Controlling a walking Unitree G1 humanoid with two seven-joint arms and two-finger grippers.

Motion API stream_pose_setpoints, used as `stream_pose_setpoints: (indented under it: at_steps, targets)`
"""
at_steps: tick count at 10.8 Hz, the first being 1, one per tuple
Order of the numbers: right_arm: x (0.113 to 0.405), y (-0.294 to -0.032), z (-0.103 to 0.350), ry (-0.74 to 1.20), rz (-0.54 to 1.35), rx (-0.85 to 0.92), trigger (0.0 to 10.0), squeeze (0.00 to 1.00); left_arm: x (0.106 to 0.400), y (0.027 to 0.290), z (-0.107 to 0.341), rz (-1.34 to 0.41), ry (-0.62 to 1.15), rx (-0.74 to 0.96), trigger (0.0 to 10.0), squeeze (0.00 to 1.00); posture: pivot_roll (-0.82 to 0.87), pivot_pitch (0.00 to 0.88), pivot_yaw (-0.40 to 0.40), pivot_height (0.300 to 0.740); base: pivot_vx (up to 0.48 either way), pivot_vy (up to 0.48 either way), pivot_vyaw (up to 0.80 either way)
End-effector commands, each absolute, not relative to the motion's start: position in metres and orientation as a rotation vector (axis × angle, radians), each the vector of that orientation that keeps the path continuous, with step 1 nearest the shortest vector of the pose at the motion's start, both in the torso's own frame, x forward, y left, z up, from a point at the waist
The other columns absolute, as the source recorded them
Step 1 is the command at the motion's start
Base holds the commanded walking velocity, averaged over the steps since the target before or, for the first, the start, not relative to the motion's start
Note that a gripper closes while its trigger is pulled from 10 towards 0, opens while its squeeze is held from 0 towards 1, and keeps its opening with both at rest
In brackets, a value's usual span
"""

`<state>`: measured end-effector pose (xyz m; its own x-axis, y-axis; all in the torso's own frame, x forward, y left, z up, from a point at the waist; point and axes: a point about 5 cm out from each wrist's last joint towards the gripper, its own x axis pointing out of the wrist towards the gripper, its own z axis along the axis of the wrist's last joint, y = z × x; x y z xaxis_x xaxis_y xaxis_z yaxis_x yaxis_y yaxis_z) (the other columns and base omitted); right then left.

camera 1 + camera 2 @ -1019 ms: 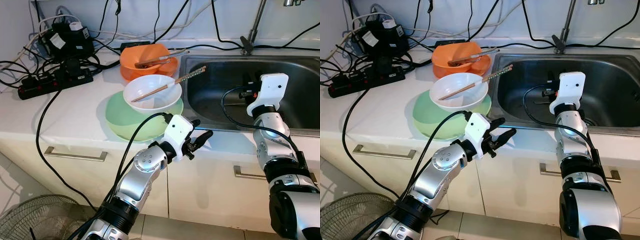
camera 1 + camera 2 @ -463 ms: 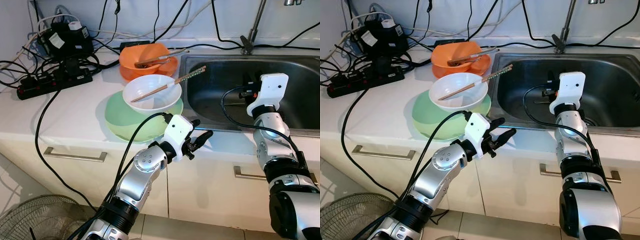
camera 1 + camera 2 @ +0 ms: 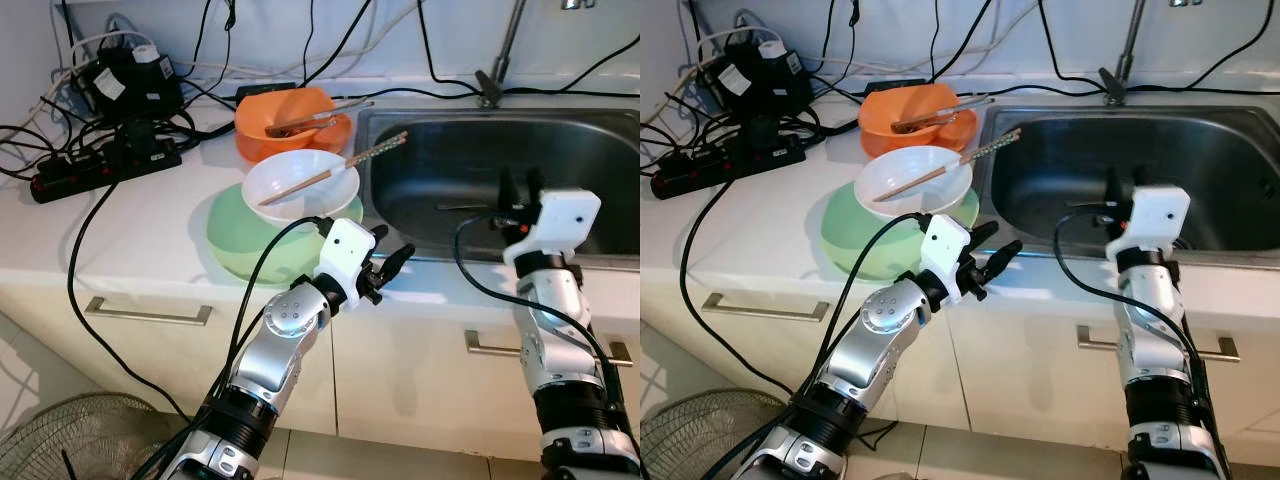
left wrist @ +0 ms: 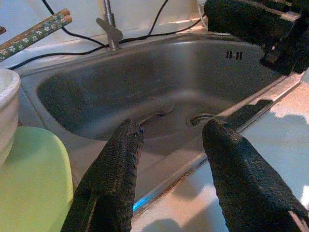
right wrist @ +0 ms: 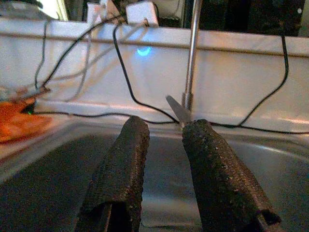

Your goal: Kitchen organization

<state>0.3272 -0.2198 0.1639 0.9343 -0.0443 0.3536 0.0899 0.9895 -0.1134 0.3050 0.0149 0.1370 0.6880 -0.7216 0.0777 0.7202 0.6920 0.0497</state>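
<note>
A white bowl [image 3: 300, 186] with a pair of chopsticks [image 3: 335, 172] across it sits on a green plate [image 3: 240, 240] on the counter, left of the steel sink [image 3: 480, 160]. Behind them an orange bowl [image 3: 292, 122] holds utensils. A fork [image 4: 161, 111] lies on the sink bottom. My left gripper [image 3: 390, 252] is open and empty over the counter's front edge, just right of the plate. Also open and empty, my right gripper [image 3: 520, 188] points roughly level over the sink's front rim.
Power strips, adapters and tangled black cables [image 3: 110, 150] crowd the counter's back left. The faucet [image 3: 500, 60] rises behind the sink. Drawer handles [image 3: 150, 312] run below the counter, and a floor fan [image 3: 60, 440] stands at the lower left.
My right gripper has pulled back from over the basin to the sink's front rim. The left gripper has edged slightly toward the plate.
</note>
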Motion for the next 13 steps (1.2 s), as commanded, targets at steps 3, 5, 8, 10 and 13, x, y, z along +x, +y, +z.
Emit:
stream_pose_setpoints:
  at_steps: [3, 5, 8, 10, 13]
  targets:
    - [0.322, -0.218, 0.173, -0.358, -0.071, -0.118, 10.0, 0.00, 0.309, 0.018, 0.138, -0.780, -0.105, 0.029, 10.0, 0.00, -0.01, 0.000, 0.097, 0.740, 0.000, 0.000, 0.00]
    - [0.316, -0.220, 0.180, -0.358, -0.070, -0.127, 10.0, 0.00, 0.309, 0.017, 0.139, -0.778, -0.109, 0.024, 10.0, 0.00, -0.02, 0.000, 0.096, 0.740, 0.000, 0.000, 0.00]
    - [0.306, -0.222, 0.185, -0.360, -0.082, -0.133, 10.0, 0.00, 0.310, 0.017, 0.138, -0.779, -0.112, 0.018, 10.0, 0.00, -0.03, 0.000, 0.099, 0.740, 0.000, 0.000, 0.00]
    - [0.298, -0.218, 0.181, -0.344, -0.079, -0.140, 10.0, 0.00, 0.309, 0.016, 0.138, -0.782, -0.114, 0.019, 10.0, 0.00, -0.03, 0.000, 0.101, 0.740, 0.000, 0.000, 0.00]
    - [0.286, -0.201, 0.156, -0.271, -0.063, -0.101, 10.0, 0.00, 0.308, 0.018, 0.137, -0.774, -0.128, 0.023, 10.0, 0.00, -0.04, 0.004, 0.107, 0.740, 0.000, 0.000, 0.00]
